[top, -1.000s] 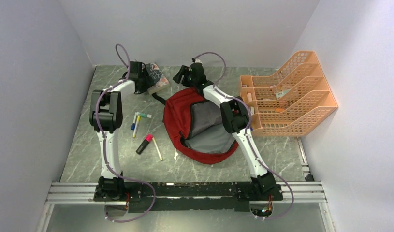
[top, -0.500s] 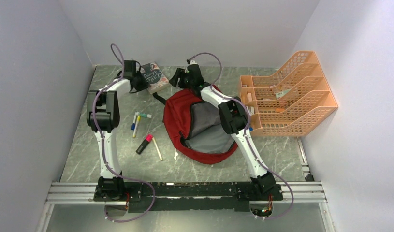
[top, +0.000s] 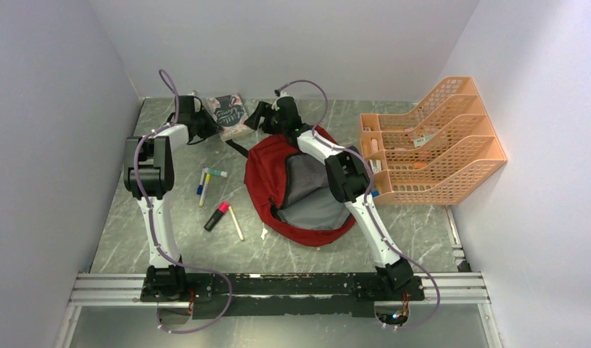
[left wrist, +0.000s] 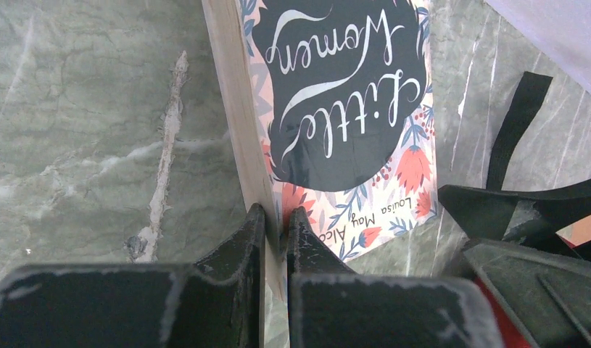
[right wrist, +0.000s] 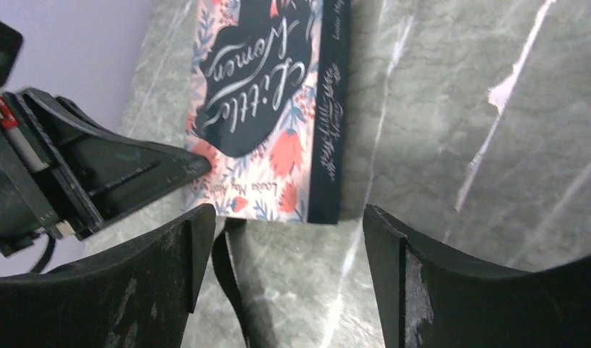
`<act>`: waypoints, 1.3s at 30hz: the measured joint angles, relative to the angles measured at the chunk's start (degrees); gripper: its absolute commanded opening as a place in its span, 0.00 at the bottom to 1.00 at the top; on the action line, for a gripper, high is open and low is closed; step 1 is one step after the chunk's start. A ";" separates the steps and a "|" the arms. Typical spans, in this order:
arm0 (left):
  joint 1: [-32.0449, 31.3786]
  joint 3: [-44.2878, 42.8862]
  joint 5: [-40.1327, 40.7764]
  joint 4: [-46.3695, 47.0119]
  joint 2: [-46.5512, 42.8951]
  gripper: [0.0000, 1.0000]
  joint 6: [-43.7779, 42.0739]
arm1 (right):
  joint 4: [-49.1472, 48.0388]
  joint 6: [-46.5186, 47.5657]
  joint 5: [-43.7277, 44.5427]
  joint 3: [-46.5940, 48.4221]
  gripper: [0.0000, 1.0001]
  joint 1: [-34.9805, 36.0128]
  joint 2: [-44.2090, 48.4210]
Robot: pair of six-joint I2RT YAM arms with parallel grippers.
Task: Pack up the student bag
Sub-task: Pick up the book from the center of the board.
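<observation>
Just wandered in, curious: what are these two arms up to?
The left gripper is shut on the page edge of a floral paperback book, Little Women, at the far side. The right gripper hangs open beside it, near the spine. The dark red fabric backpack lies open in the middle, the book not yet inside.

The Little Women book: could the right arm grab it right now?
Probably yes: the right gripper hangs open, close to the book's spine; but the left gripper pinches its other edge.

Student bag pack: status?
Left gripper shut on book edge. Right gripper open beside book. Student bag open, book not yet in. Black strap lies by book.
</observation>
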State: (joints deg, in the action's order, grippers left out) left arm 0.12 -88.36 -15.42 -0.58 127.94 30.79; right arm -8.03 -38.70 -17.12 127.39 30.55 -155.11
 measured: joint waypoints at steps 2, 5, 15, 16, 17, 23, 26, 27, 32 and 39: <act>0.11 0.15 -0.39 0.37 0.07 0.05 -0.17 | 0.48 -1.11 0.74 1.75 0.79 0.26 -0.59; 0.22 0.44 -0.74 0.72 0.13 0.05 -0.42 | 1.92 -3.58 2.47 5.62 0.78 0.44 -1.92; 0.85 0.68 -2.99 1.70 0.66 0.05 -0.96 | 5.38 -16.92 6.01 12.72 0.74 0.44 -7.72; 0.87 0.66 -3.10 1.73 0.68 0.05 -1.11 | 5.60 -17.84 6.29 13.75 0.74 0.50 -8.26; 0.90 0.66 -3.23 1.77 0.72 0.05 -1.31 | 5.99 -18.53 6.49 14.45 0.74 0.59 -8.59; 1.22 -0.15 -4.57 1.49 1.44 0.05 -1.81 | 5.81 -22.29 5.46 15.96 0.68 0.98 -10.08; 1.40 -0.55 -5.33 1.38 1.77 0.05 -2.21 | 4.94 -23.76 3.34 16.52 0.68 0.96 -10.91; 1.40 -0.63 -5.46 1.38 1.84 0.05 -2.29 | 4.79 -23.96 2.86 16.55 0.68 0.96 -10.97; 1.18 -1.99 -6.21 0.61 2.60 0.05 -3.19 | 3.58 -25.14 -1.05 16.48 0.67 0.87 -11.45; 1.11 -2.71 -6.25 0.13 2.93 0.05 -4.28 | 1.18 -26.49 -5.14 15.30 0.61 0.70 -11.58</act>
State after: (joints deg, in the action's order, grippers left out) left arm 1.23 -91.07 -21.67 -0.45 130.87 26.50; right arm -6.85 -65.19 -22.26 142.69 31.24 -166.69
